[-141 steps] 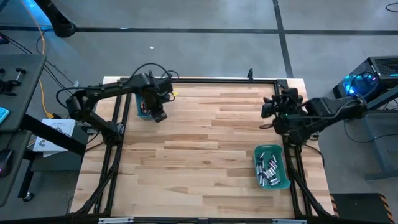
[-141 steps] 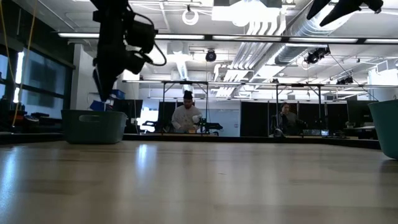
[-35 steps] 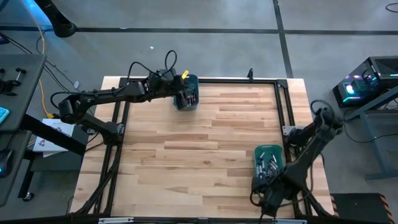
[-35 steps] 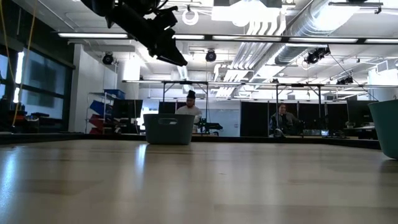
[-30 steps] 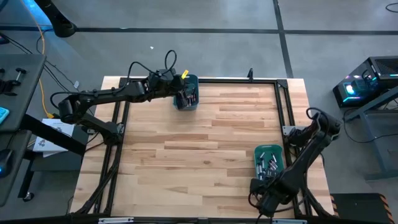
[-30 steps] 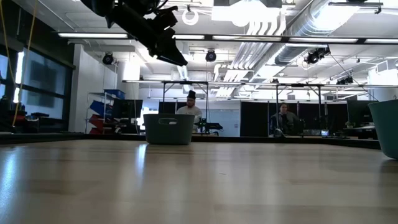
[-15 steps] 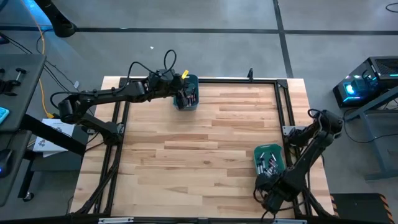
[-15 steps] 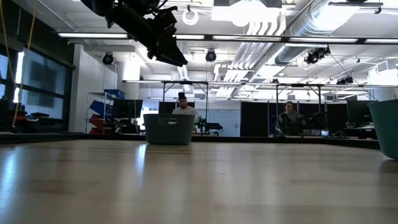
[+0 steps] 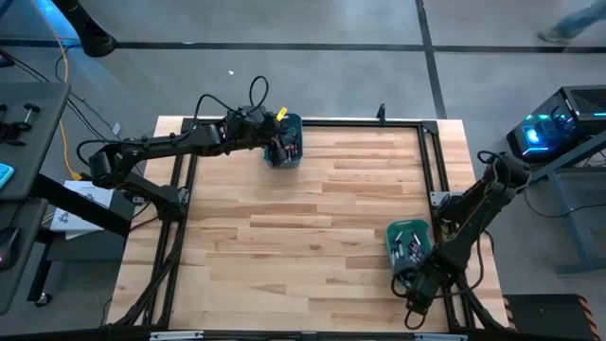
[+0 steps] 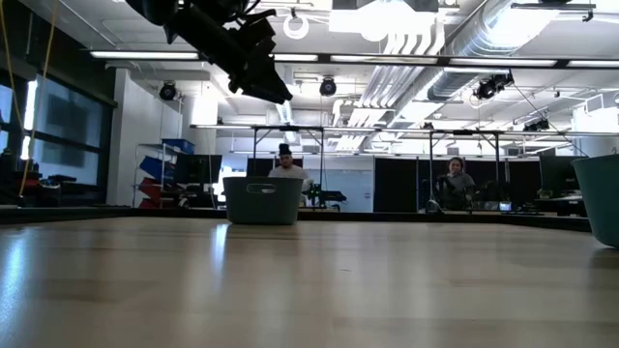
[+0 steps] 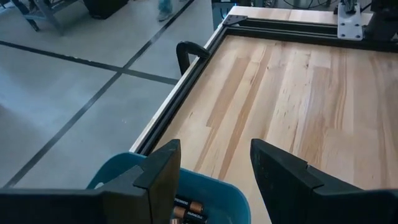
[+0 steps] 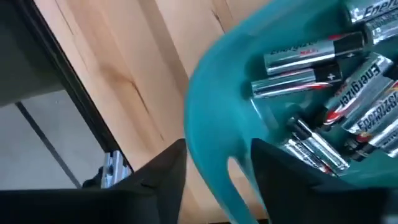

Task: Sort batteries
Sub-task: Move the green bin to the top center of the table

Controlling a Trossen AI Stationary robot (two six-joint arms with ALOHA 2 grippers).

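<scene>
A teal bin (image 9: 413, 248) at the table's near right holds several silvery-grey batteries (image 12: 323, 81). My right gripper (image 9: 409, 276) points down at the bin's near end. It is open, with one finger outside the end wall (image 12: 208, 168) and one inside. A second teal bin (image 9: 287, 142) stands on the table at the far edge, with dark copper-ended batteries (image 11: 186, 213) in it. My left gripper (image 11: 213, 149) hangs open above this bin, well clear of it in the low view (image 10: 279, 93). My right gripper straddles the end wall (image 12: 211, 180) of the near-right bin from above, one finger outside and one inside. I cannot tell whether either finger touches the wall. The bin rests on the table.
A black metal frame (image 9: 431, 152) runs along the table's edges, with a clamp (image 11: 186, 53) on the far rail. Bare wood (image 9: 312, 227) lies between the two bins. People sit in the room behind the table (image 10: 283, 164).
My right gripper has come toward the table's near edge and down, onto the near end of the near-right bin. The far bin has moved to the right; the near-right bin has stayed where it was.
</scene>
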